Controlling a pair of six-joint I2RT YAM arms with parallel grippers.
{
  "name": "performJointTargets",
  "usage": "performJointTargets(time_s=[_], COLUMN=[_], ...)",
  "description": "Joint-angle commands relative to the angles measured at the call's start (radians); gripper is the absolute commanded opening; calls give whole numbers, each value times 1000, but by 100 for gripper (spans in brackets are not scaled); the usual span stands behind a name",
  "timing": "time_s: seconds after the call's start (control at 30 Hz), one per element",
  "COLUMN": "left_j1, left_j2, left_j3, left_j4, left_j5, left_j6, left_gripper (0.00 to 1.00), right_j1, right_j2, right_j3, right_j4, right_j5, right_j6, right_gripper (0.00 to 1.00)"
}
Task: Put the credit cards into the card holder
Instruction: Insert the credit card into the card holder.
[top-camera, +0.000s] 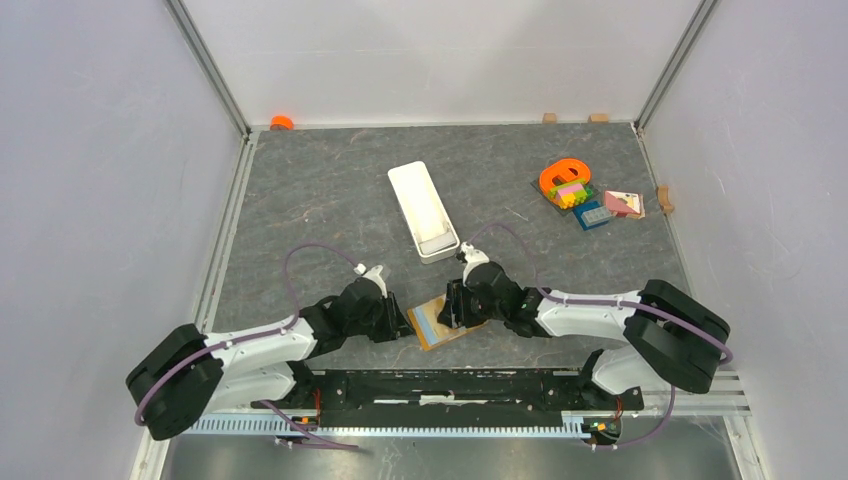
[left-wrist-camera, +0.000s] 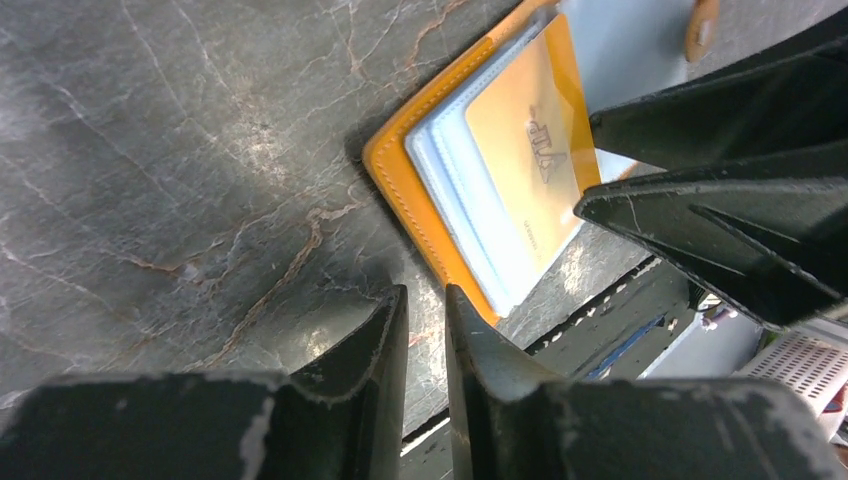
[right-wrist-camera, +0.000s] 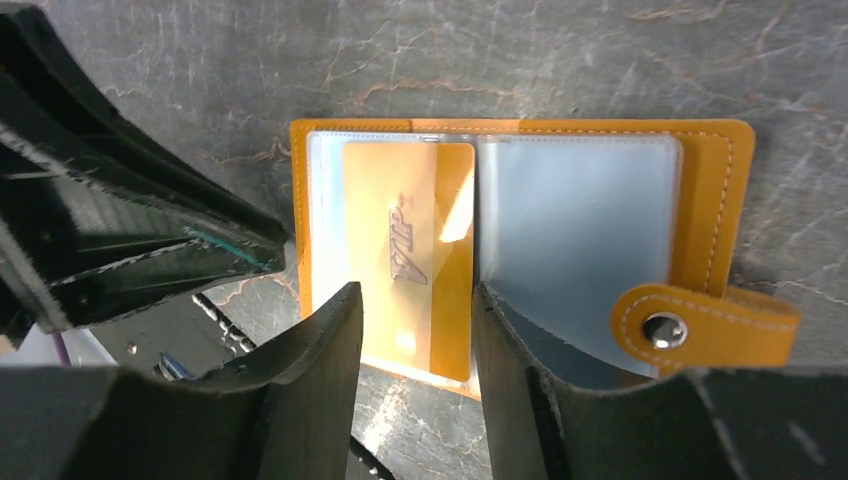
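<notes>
The orange-tan card holder (top-camera: 435, 331) lies open on the table near the front edge, between both grippers. In the right wrist view its clear pockets show, with the snap tab (right-wrist-camera: 700, 325) at the right. One gold credit card (right-wrist-camera: 410, 230) marked VIP lies lengthwise on the holder's left page (right-wrist-camera: 320, 200); whether it is inside the pocket I cannot tell. My right gripper (right-wrist-camera: 412, 300) stands open just over the card's near end, gripping nothing. My left gripper (left-wrist-camera: 427, 300) hovers at the holder's corner (left-wrist-camera: 400, 190), jaws a narrow gap apart and empty. The card (left-wrist-camera: 530, 150) also shows there.
A long white tray (top-camera: 424, 210) lies behind the holder. At the back right sit an orange ring with coloured blocks (top-camera: 567, 182), a blue piece (top-camera: 594, 215) and a pink piece (top-camera: 624, 203). Small wooden blocks (top-camera: 665, 197) line the edges. The arms' base rail (top-camera: 450, 385) runs along the front.
</notes>
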Motion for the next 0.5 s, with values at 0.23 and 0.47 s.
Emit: performJointTargets(time_s=[0.23, 0.47], left_j1=[-9, -9], left_j2=[39, 43], left_j3=[-15, -20], left_j4=[103, 119], left_j5=[15, 19], left_j6=[-30, -32], left_gripper=[23, 22], right_j1=[52, 67], right_j2=[13, 17], right_j3=[58, 72], right_j4=[23, 71], right_j5=[-57, -89], right_j6=[1, -21], right_gripper=[47, 47])
